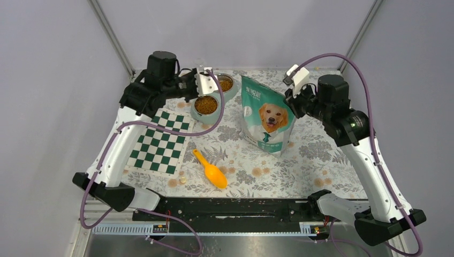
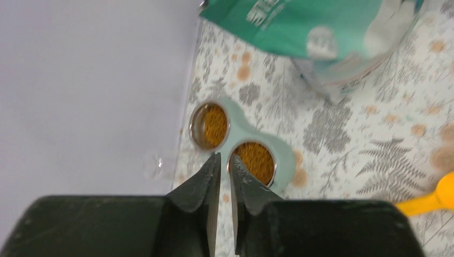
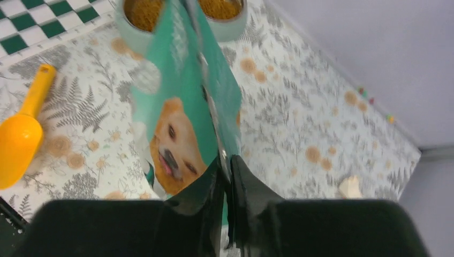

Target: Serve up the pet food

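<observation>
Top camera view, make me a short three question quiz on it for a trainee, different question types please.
1. True or false: the twin feeder holds kibble on both sides.
2. Fill in: the orange scoop lies just right of the ___ mat in the top view.
3. The right gripper is shut on: A) the scoop; B) the pouch; C) the feeder.
Key: 1 true; 2 checkered; 3 B.

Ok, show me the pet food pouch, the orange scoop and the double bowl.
pet food pouch (image 1: 272,116): top external view, printed dog.
orange scoop (image 1: 217,176): top external view, cup.
double bowl (image 2: 236,131): left wrist view, middle bridge.
</observation>
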Motion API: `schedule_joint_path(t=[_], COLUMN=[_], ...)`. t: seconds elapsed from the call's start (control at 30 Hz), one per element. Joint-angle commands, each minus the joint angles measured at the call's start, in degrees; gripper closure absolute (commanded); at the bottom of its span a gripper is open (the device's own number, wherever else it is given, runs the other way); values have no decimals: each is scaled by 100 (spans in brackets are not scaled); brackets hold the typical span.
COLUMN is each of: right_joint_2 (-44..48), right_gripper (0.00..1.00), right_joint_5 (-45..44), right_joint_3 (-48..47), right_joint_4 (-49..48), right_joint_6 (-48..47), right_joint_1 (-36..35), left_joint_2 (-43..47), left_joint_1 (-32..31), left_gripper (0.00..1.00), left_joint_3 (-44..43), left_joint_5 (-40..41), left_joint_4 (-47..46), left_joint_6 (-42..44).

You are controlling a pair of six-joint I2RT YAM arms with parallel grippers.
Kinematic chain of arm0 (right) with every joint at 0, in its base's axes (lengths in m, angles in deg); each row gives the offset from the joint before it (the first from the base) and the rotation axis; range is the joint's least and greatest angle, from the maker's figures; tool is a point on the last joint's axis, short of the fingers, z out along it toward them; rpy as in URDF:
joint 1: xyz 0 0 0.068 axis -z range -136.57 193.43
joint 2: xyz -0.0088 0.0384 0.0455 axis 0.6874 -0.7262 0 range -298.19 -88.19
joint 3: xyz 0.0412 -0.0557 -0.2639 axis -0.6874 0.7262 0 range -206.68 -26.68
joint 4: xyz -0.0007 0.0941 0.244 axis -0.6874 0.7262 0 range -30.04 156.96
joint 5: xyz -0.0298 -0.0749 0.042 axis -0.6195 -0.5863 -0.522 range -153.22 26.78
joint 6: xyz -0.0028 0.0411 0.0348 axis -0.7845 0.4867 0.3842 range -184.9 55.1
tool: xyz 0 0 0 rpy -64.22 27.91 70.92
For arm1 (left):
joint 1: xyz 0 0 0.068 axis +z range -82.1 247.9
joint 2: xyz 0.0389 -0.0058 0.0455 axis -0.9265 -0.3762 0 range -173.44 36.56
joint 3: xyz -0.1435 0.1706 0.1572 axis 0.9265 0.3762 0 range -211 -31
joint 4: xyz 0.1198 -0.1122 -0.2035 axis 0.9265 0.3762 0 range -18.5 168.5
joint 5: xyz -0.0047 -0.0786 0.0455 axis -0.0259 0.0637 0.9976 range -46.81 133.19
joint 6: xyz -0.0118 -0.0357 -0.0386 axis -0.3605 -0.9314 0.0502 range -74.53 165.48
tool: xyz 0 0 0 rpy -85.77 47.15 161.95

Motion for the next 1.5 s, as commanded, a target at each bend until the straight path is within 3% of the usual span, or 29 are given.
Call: schedule_joint_path(t=[0.0,0.03,0.13,0.23,0.5,0.7,0.73,0.93,1.13,1.33,1.47], right_joint_2=[22,-56,-310,-547,-1424,-2338,-2428,-2647,-2912,-3015,-2856], right_gripper=[74,69,55,48,37,35,36,65,72,100,100], right_joint_5=[1340,1500,1724,1672,768,200,86,-104,-161,-193,252], right_joint_3=[-873,-1039,-1327,-1477,-2053,-2898,-3016,-3217,-3407,-3553,-3759], right_joint_4=[-592,-448,-37,144,208,1045,1123,1420,1637,1656,1695], right_joint_6=[42,61,45,62,471,292,311,315,221,210,158], right_joint_1=[6,11,7,7,-235,-523,-547,-606,-635,-709,-786], left_joint_2=[195,210,230,284,341,496,529,635,646,696,712], left_joint_1=[-250,-253,-266,-303,-405,-405,-405,-405,-405,-405,-410], left_gripper=[74,64,45,34,26,25,24,24,23,23,22], left_joint_3=[353,381,417,649,1056,1300,1341,1427,1438,1485,1504], left_joint_5=[-287,-269,-673,-1066,-1321,-1210,-1170,-964,-899,-833,-819], left_joint_4=[-1295,-1435,-1684,-2192,-2829,-2981,-3006,-3022,-3021,-3027,-3033], left_joint_6=[-548,-658,-894,-1334,-1778,-1767,-1765,-1719,-1687,-1674,-1677])
